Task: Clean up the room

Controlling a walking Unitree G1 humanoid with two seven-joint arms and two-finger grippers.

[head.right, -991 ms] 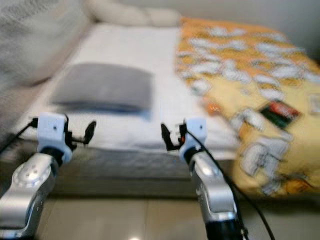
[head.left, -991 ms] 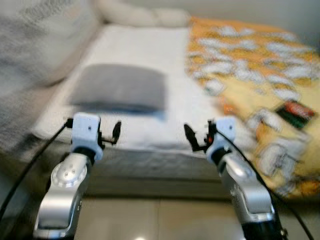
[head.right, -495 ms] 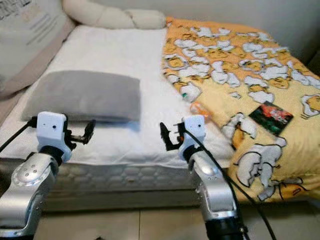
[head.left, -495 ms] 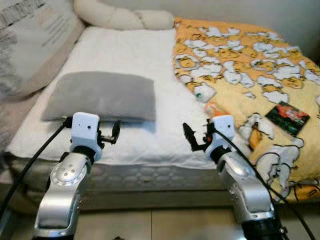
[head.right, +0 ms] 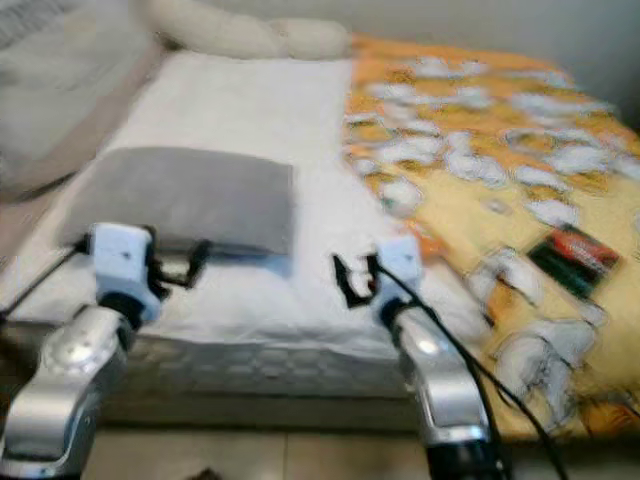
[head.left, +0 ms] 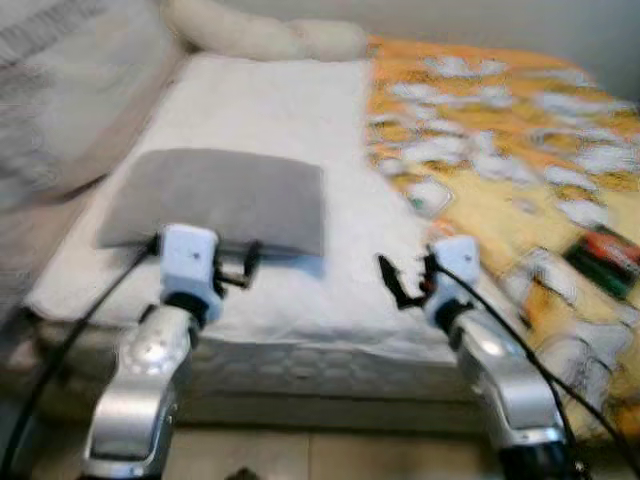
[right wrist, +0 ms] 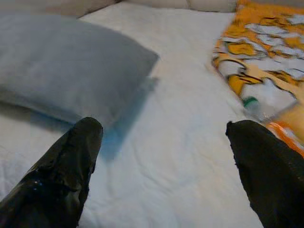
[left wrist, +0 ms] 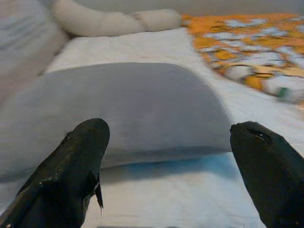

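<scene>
Now the robot stands at the foot side of the bed [head.left: 300, 110], and the grey pillow [head.left: 225, 195] is the thing to go by; it lies flat on the white sheet, near the bed's edge; the left pincer [head.left: 240, 272] hangs just in front of the pillow, its fingers [left wrist: 76, 161] spread wide and holding nothing; the right pincer [head.left: 400, 285] is off to the pillow's right, over bare sheet, fingers also spread and empty; further right of the pillow lies the yellow blanket [head.left: 520, 170], with a small bottle [right wrist: 251, 107] at its edge and a dark packet [head.right: 578, 262] on top; I think picking up comes next; move in slowly, keep the fingers wide, and close only once the thing sits well between them.
</scene>
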